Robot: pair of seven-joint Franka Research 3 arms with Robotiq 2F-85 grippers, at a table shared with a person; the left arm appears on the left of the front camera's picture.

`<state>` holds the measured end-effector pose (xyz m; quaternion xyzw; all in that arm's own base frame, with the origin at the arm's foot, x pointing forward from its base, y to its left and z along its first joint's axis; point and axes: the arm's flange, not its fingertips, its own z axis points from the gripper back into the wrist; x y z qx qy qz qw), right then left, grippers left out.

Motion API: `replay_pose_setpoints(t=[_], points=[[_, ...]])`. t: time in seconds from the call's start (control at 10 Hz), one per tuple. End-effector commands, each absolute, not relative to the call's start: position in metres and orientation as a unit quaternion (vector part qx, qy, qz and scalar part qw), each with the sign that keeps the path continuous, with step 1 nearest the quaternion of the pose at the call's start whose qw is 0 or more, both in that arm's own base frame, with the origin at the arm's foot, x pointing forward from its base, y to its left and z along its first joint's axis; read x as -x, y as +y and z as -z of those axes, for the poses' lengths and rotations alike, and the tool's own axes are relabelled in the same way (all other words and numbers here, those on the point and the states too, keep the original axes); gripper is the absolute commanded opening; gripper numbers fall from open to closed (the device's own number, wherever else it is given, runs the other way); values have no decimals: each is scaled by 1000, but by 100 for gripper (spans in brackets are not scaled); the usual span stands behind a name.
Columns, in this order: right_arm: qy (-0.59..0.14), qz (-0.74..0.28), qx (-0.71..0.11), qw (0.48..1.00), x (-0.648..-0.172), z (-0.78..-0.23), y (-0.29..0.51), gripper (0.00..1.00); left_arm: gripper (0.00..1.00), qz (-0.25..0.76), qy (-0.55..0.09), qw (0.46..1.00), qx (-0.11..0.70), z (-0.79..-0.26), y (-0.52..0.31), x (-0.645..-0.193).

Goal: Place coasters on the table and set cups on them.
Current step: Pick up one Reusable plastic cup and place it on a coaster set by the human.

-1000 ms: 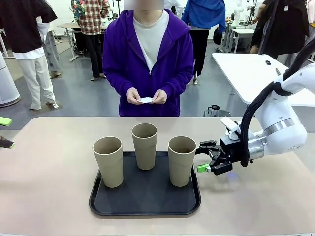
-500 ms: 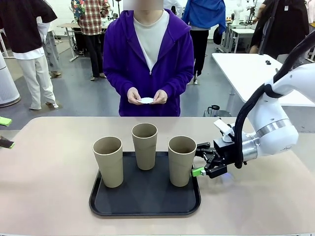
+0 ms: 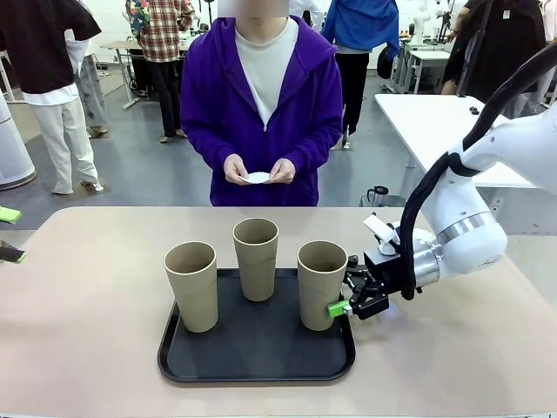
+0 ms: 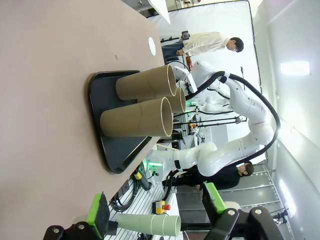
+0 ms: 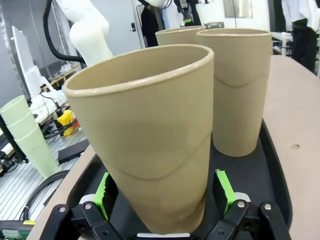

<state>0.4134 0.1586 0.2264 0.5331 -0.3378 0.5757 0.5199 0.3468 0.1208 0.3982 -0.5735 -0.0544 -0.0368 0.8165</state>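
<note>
Three tall tan cups, matte with a faint ridge midway, are seen upright on a black tray on the counter. The 3 o'clock cup is straddled low down by the right jaws, spread wide, not clamped yet. The left jaws, way off at 9 o'clock, are spread too, nothing held.

A robotics lab: a white robot arm at a tan table, more white tables far right, people standing about on a grey floor.
</note>
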Motion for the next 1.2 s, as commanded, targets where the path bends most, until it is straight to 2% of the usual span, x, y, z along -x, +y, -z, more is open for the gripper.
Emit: replay_pose_setpoints(t=[0.0,0.3,0.4,0.5,0.6,0.8,0.9,1.0,1.1], points=[[-338,-581,-535,512,-418,-220,170,100,100,36,-59,813,578,-399,121,-346],[-328,-601,-548,481,-415,-218,177,100,100,36,-59,813,578,-399,121,-346],[-329,-611,-550,464,-414,-218,176,57,100,36,-59,813,578,-399,121,-346],[-324,-611,-555,463,-415,-217,175,44,100,36,-59,813,578,-399,121,-346],[-325,-610,-556,462,-415,-218,173,0,100,36,-59,813,578,-399,121,-346],[-334,-609,-553,460,-414,-222,170,0,100,36,-59,813,578,-399,121,-346],[-350,-593,-547,476,-407,-234,169,27,100,36,-59,813,578,-399,121,-346],[-353,-561,-568,487,-395,-263,168,27,100,36,-59,813,578,-399,121,-346],[-370,-562,-544,502,-380,-324,166,27,100,36,-59,813,578,-399,121,-346]])
